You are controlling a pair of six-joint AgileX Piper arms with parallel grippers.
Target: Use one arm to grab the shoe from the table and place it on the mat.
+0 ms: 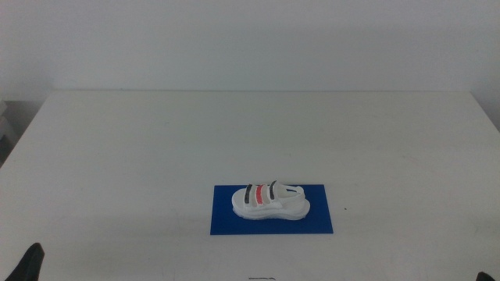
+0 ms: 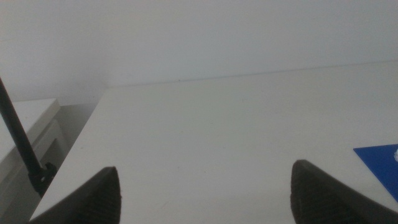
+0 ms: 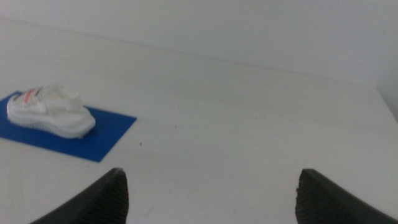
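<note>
Middle view: we saw shoe (image 1: 270, 202) lying on mat (image 1: 272, 209), lower centre of bench (image 1: 156, 148); left gripper (image 1: 31, 264) at bottom-left corner.
Left wrist: fingers (image 2: 93, 198) spread wide, empty.
Right wrist: right gripper (image 3: 211, 198) fingers wide, empty.

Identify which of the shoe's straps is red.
The red strap is the middle band across the shoe, sitting between two black straps, one toward each end. The shoe lies on the blue mat.

The light was bright and even, and the white worktop (image 1: 156, 140) looked washed out. My wrist pictures were soft, my fingers (image 3: 93, 202) blurred.
</note>
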